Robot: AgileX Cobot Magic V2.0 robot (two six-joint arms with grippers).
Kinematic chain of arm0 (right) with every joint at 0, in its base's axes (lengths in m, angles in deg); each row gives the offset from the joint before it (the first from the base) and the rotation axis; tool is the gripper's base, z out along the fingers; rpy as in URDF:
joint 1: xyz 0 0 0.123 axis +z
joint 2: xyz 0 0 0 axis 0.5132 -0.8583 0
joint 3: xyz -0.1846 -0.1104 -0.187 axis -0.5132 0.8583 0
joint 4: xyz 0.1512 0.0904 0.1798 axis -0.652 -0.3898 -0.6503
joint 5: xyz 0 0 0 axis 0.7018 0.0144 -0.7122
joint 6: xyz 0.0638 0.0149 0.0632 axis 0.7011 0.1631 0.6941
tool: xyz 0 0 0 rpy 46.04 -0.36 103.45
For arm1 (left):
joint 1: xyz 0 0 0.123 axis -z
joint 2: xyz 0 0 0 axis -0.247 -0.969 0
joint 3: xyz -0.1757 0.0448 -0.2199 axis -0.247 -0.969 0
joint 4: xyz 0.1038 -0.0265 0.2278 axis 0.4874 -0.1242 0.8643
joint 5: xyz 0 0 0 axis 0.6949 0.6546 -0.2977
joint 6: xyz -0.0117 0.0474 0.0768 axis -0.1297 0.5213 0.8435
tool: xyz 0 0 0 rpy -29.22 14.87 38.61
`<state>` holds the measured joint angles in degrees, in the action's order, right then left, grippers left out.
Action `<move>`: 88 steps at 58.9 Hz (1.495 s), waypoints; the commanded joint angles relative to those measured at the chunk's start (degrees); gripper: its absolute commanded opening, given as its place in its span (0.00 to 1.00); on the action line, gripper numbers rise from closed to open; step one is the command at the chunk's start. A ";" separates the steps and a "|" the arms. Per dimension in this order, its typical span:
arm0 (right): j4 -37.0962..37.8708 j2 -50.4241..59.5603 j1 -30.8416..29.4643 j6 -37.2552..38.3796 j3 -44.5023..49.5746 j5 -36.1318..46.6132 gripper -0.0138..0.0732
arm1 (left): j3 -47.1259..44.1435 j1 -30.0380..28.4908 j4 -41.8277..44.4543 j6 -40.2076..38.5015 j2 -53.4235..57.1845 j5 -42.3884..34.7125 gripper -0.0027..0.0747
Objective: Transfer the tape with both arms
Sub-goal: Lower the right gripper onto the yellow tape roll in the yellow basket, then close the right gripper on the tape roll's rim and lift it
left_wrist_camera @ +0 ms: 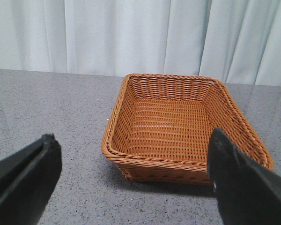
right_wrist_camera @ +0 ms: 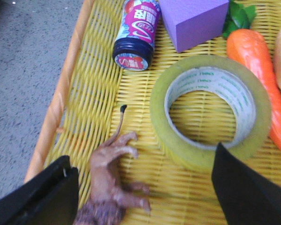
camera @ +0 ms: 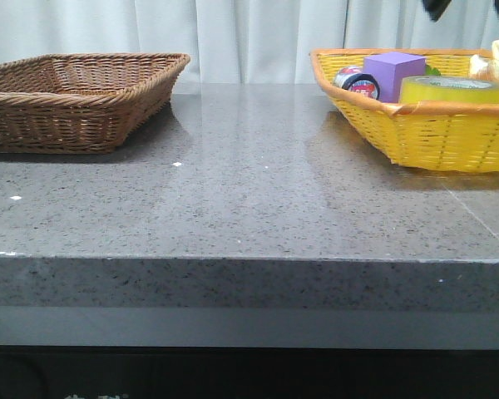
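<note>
The tape (right_wrist_camera: 210, 113) is a wide roll of translucent yellow packing tape, lying flat on its side so that its round opening faces up. Its outer band has a glossy, slightly greenish-yellow look, and the white inner core carries small green print running around the inside. Through the hole the yellow weave of the basket floor shows. From the front the tape (camera: 451, 90) appears as a low yellow cylinder rising just above the rim of the yellow basket (camera: 416, 137), which stands at the desk's far right corner.

Inside that basket, an orange carrot (right_wrist_camera: 255, 61) with green leaves lies just beside the roll, along one side of it. A purple block (right_wrist_camera: 192, 21) sits near the roll, and next to the block a small can (right_wrist_camera: 136, 35) with red and white print lies on its side. A brown toy animal (right_wrist_camera: 113, 180) lies on the basket floor close to the roll but not touching it.

The right end effector (right_wrist_camera: 150, 192) hangs above the basket with its dark fingers spread wide and nothing between them; one finger overlaps the near edge of the roll in the wrist view, though contact cannot be judged.

The left end effector (left_wrist_camera: 136, 183) is likewise released, its fingers apart, hovering over the grey desk (camera: 249, 191) facing the brown wicker basket (left_wrist_camera: 178, 126) at the far left corner.
</note>
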<state>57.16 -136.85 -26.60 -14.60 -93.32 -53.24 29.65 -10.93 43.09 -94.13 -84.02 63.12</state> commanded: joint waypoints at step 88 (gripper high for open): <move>-4.17 -19.87 -0.08 -0.42 -19.18 -0.73 0.27 | 2.11 -0.23 0.07 -0.17 -0.70 -4.30 0.83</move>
<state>53.53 -160.67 -26.60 -14.58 -110.58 -58.08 29.65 -10.93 43.09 -94.13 -84.02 63.12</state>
